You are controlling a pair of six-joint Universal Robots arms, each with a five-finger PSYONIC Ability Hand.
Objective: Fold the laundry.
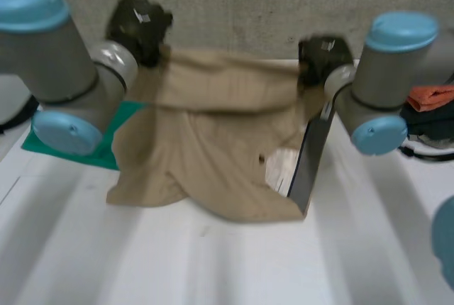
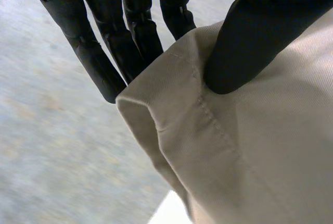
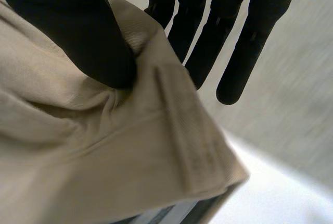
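A tan garment [image 1: 213, 142] hangs between my two hands above the white table [image 1: 213, 262], its lower part resting crumpled on the tabletop. My left hand [image 1: 140, 27] holds the garment's upper left corner; in the left wrist view its thumb [image 2: 244, 41] presses the tan cloth [image 2: 250, 151] against the straight fingers [image 2: 130, 36] behind it. My right hand [image 1: 323, 57] holds the upper right corner; in the right wrist view its thumb [image 3: 88, 36] pinches the hemmed edge of the cloth [image 3: 104, 151] against the fingers [image 3: 244, 41].
A green cloth [image 1: 113, 142] lies under the garment's left side. A dark flat panel [image 1: 312, 156] stands at the garment's right edge. An orange item on dark things [image 1: 431, 110] sits at the table's far right. A grey wall [image 1: 248, 7] rises behind.
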